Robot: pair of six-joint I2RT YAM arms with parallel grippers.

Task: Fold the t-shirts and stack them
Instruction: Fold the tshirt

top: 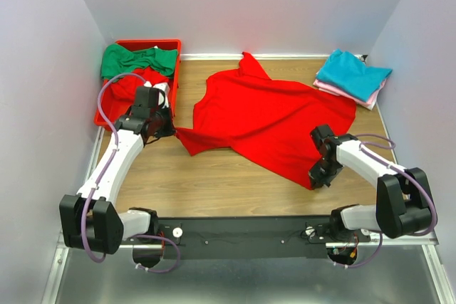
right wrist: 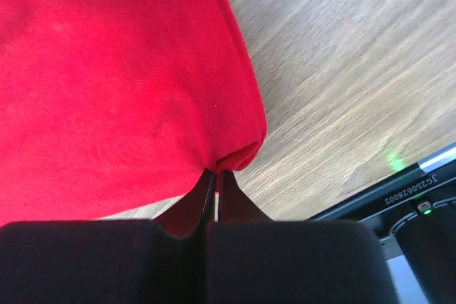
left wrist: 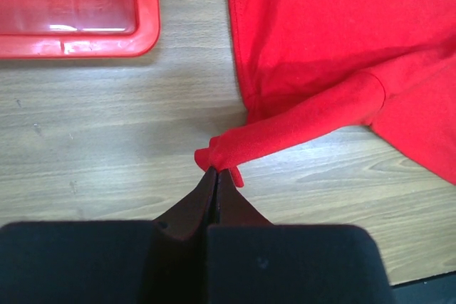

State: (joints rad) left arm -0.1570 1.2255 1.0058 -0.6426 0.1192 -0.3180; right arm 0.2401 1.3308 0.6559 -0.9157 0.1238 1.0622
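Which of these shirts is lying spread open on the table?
The red t-shirt mid-table, pinched by the left gripper and right gripper. The teal shirt and pink shirt sit folded far right; the green shirt is bunched in the red bin.

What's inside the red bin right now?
A green t-shirt lies on top of red cloth in the bin; anything underneath them is covered.

Sole legible marking: a line of small white characters (right wrist: 403, 191), printed on the black frame bar (right wrist: 370, 211) along the edge of the wooden tabletop (right wrist: 342, 69), caught at the lower right of the right wrist view. Upside down and tilted to the camera, seemingly "JC250628002", with the first letters and last digits too small to confirm.
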